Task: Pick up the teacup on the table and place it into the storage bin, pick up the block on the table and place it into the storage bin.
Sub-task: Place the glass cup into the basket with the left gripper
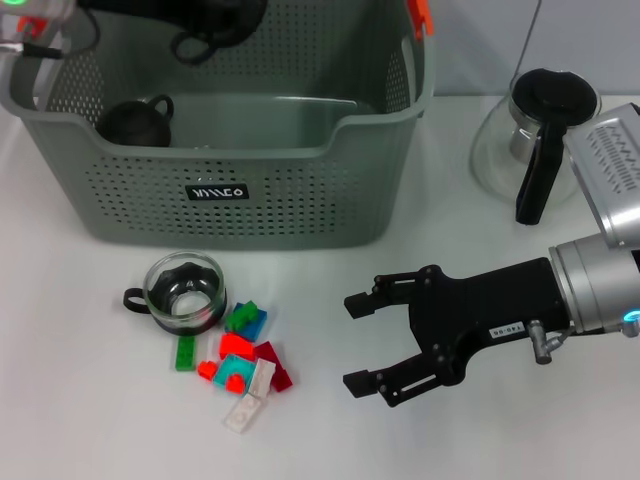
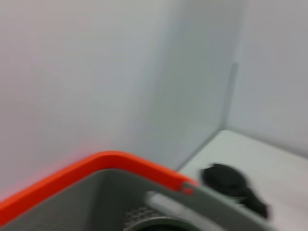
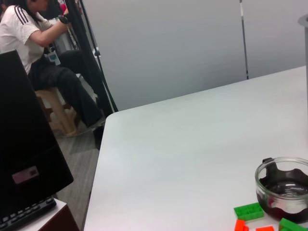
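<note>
While the left gripper holds up a black item, the storage bin (image 1: 230,190) waits at the surface's far-left edge; the right gripper (image 1: 352,342), spread empty, faces the teacup (image 1: 183,290) and blocks (image 1: 243,360) near the front edge.

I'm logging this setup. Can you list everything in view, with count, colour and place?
storage bin: one, grey-green perforated, orange clips, far left of the table.
black teapot: one, inside the bin, at its left end.
teacup: one, clear glass with a dark insert, on the table in front of the bin.
blocks: a small pile, green, blue, red, orange, teal and white, beside the teacup.
glass coffee pot: one, clear with a black lid and handle, far right.
table: one, white.
left arm: over the bin's far side.
right claw: black, open, low over the table, right of the blocks.
</note>
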Robot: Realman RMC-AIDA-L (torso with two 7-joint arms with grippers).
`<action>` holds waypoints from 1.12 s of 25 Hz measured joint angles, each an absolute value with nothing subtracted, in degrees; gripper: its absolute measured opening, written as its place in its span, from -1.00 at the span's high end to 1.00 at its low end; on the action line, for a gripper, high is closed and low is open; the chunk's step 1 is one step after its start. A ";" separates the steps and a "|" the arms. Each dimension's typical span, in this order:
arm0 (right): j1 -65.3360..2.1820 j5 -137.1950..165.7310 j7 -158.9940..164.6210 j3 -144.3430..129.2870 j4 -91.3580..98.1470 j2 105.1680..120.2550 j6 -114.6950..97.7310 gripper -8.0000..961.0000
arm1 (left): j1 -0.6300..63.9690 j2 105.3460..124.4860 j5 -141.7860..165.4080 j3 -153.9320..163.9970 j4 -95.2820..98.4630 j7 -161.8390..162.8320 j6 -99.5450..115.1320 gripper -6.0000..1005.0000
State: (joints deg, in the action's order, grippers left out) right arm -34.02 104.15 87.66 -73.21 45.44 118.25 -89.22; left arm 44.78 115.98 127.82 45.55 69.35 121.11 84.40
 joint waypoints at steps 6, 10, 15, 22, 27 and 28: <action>-34.43 105.21 88.83 -72.98 45.44 118.27 -89.39 -0.97 | 47.58 115.79 132.95 50.83 58.81 120.09 69.44 0.88; -34.73 106.14 89.69 -72.90 45.69 118.52 -89.41 -0.97 | 48.19 115.94 133.53 53.81 54.16 119.20 63.64 0.87; -35.05 106.30 89.92 -72.86 45.81 118.56 -89.42 -0.97 | 48.66 116.30 133.56 55.49 49.92 117.68 58.23 0.87; -35.35 106.35 89.92 -72.97 45.58 118.64 -89.30 -0.97 | 49.39 116.39 133.60 57.61 46.20 116.75 52.91 0.87; -35.33 106.35 89.86 -72.85 45.52 118.65 -89.38 -0.97 | 49.21 116.89 133.61 58.49 46.01 116.72 51.22 0.87; -35.26 106.35 89.81 -72.85 45.48 118.65 -89.37 -0.97 | 49.13 117.01 133.64 58.50 45.97 116.72 50.97 0.87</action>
State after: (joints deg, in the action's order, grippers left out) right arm -35.26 106.35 89.81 -72.85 45.48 118.65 -89.37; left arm 49.13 117.01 133.64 58.50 45.97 116.72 50.97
